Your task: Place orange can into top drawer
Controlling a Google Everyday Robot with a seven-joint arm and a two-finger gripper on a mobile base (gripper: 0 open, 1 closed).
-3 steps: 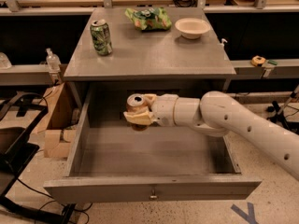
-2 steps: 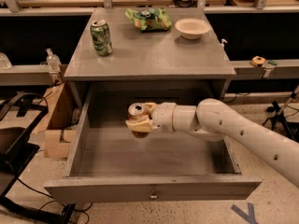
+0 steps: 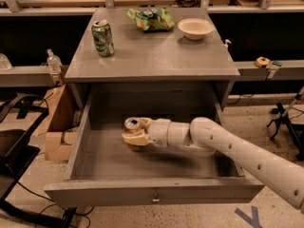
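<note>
Cylindrical orange can [image 3: 132, 124] in gripper [image 3: 133, 138] jaws, inside top drawer [image 3: 102, 156]

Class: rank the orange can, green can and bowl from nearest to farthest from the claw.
1. orange can: gripped in the claw, inside the drawer.
2. green can: on the tabletop, left.
3. bowl: tabletop, back right.

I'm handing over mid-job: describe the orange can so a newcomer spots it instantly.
Find the grey cabinet and its pulled-out top drawer. Inside, near the middle, the gripper is closed around the orange can. It is orange-brown with a silver top, unlike the green-and-white can standing on the cabinet top.
</note>
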